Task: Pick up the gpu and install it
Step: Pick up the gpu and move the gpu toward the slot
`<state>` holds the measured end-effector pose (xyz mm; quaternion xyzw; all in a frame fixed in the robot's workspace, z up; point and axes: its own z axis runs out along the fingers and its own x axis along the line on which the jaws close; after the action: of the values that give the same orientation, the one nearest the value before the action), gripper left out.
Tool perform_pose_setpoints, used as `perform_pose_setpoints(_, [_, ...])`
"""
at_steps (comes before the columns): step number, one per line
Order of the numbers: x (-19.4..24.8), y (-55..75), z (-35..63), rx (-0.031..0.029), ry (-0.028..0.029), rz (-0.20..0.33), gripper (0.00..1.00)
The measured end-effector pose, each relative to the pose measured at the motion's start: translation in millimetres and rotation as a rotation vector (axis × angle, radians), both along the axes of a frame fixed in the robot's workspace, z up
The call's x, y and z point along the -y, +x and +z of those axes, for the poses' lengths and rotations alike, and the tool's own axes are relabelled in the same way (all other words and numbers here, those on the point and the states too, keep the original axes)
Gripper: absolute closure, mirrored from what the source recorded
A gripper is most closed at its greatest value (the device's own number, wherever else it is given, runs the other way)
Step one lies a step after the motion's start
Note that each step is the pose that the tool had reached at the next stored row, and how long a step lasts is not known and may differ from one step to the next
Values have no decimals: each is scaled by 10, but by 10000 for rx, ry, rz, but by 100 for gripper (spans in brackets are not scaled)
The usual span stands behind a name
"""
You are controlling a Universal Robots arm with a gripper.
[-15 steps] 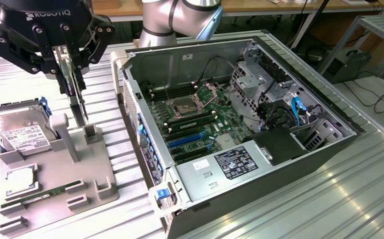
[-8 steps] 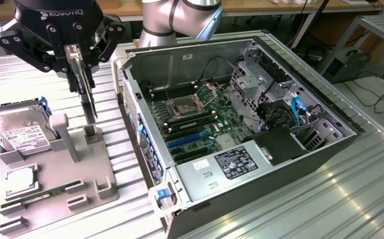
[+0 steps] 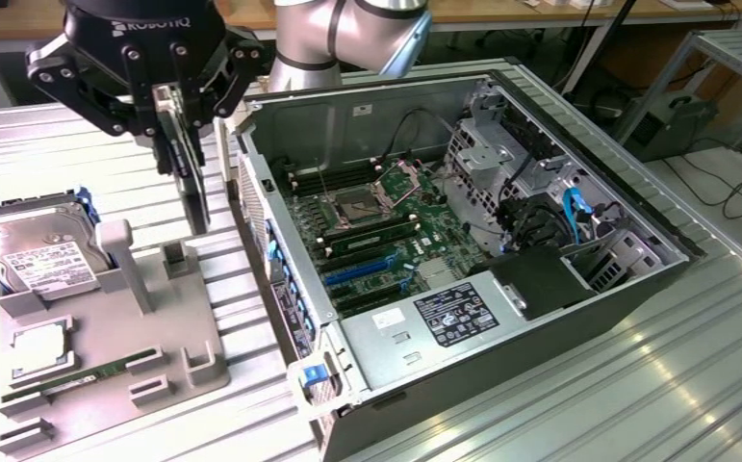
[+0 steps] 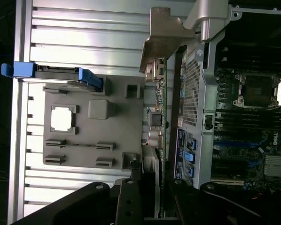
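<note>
My gripper is shut on the gpu, which hangs edge-on as a dark slab above the grey fixture tray, just to the exterior view's left of the open computer case. In the wrist view the gpu appears edge-on as a thin green card with a silver end bracket, held between my black fingers. It floats between the tray and the case wall. The motherboard with its blue slots lies exposed inside the case.
A silver hard drive in a blue carrier stands at the tray's back. A CPU chip and a RAM stick lie in tray pockets. The case holds a power supply, drive cages and cables. Ribbed metal table all around.
</note>
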<state>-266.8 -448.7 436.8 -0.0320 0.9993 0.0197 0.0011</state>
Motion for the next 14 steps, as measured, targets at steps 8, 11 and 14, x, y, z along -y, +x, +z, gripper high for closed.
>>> perform_pose_setpoints(8, [0,123,0,1,0,-1,73])
perform_pose_setpoints(11, [0,175,0,0,0,0,73])
perform_pose_setpoints(14, [0,228,0,0,1,0,73])
